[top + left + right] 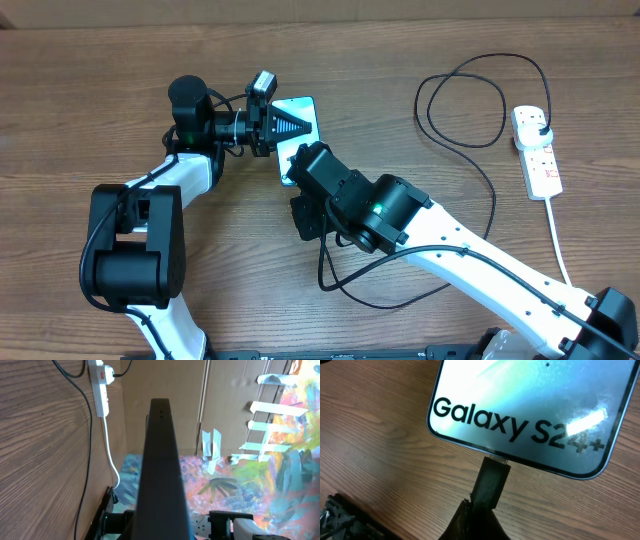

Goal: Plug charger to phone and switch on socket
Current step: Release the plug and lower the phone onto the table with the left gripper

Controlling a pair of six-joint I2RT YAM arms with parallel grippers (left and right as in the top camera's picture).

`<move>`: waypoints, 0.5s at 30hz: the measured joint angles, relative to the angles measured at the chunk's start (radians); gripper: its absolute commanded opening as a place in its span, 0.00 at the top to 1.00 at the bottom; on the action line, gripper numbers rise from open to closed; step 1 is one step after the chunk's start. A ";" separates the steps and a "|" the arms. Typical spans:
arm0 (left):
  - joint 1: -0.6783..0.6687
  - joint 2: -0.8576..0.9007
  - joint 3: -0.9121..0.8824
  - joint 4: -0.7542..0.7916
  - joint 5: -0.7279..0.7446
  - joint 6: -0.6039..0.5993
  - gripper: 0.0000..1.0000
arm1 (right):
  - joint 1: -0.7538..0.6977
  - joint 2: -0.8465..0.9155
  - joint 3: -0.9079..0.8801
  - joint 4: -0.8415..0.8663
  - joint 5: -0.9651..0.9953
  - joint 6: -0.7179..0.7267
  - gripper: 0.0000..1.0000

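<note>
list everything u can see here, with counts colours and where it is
phone: 1, blue-teal screen with black edges, centre-left of the table, held in the left claw
charger: 1, black, cable loops across the right half of the table, plug in the strip, tip at the phone's bottom edge
strip: 1, white with red switches, far right of the table
table: 1, brown wood, under everything
arms: 2, black and white, left and right
left claw: 1, black, shut on the phone
right claw: 1, black, shut on the charger's tip
</note>
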 measured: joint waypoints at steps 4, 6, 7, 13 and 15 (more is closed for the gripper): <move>0.000 0.001 0.000 0.018 -0.003 0.000 0.96 | 0.000 0.000 -0.007 0.018 0.003 -0.005 0.96; -0.001 0.001 0.004 0.066 -0.004 -0.001 0.96 | 0.000 0.000 -0.010 0.028 0.005 -0.019 0.96; -0.001 0.001 0.007 0.080 -0.004 -0.003 0.96 | 0.000 0.000 -0.011 0.033 0.006 -0.025 0.96; -0.016 0.001 0.015 0.355 -0.012 -0.066 0.96 | -0.013 0.002 -0.011 0.021 0.005 -0.056 0.82; -0.029 0.001 0.015 0.468 -0.009 -0.111 0.96 | -0.018 0.006 0.019 -0.017 0.004 -0.059 0.65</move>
